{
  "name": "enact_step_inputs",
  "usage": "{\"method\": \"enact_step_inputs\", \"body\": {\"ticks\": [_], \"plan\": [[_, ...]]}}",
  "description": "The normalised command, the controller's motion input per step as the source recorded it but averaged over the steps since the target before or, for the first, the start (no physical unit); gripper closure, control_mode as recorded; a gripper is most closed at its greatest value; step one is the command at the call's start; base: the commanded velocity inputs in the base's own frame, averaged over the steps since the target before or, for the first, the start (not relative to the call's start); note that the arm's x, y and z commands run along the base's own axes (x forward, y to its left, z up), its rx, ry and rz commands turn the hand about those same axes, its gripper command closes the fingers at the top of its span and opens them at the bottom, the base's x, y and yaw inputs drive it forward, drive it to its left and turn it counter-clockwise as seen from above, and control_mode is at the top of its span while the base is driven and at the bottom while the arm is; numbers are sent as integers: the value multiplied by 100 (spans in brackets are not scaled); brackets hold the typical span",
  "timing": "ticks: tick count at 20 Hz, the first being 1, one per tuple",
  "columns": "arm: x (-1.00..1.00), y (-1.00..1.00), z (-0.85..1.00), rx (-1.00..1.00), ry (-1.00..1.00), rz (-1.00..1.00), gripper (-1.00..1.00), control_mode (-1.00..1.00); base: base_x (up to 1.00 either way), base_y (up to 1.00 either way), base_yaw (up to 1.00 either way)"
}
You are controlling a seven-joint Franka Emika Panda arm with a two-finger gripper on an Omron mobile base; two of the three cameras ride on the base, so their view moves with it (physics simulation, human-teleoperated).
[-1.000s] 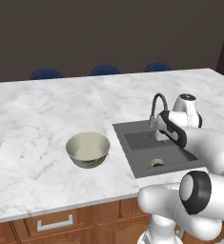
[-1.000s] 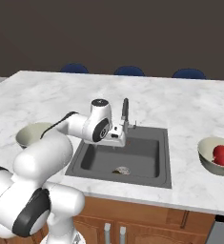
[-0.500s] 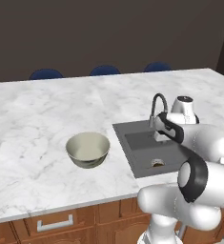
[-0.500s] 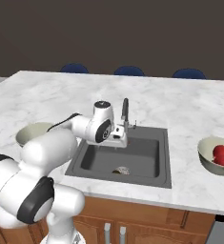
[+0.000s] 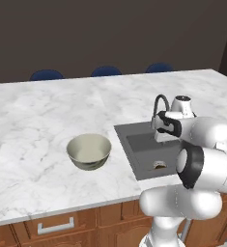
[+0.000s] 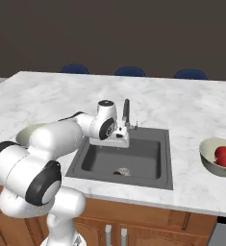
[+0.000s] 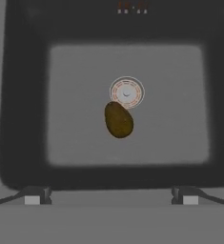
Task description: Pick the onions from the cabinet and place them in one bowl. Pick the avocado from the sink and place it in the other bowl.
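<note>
Avocado (image 7: pixel 118 119) lies mid-sink (image 7: pixel 27 109), walls well apart.

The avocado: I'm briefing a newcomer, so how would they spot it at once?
Find the dark grey rectangular sink sunk into the white marble counter. On its floor, against the round pale drain, lies the small olive-brown, egg-shaped avocado. It is the only loose, rounded brown thing in the basin.
</note>
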Motion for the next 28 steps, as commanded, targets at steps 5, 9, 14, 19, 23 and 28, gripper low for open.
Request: {"method": "enact_step_inputs", "body": {"ticks": [5,9,14,19,23,28], "plan": [[0,-6,-25,0,1,0,-100,-100,0,0,0],[0,-5,-29,0,0,0,-100,-100,0,0,0],[0,-3,-22,0,0,0,-100,-100,0,0,0],[0,-3,-20,0,0,0,-100,-100,0,0,0],[0,-4,-18,0,0,0,-100,-100,0,0,0],[9,-3,-15,0,0,0,-100,-100,0,0,0]]}}
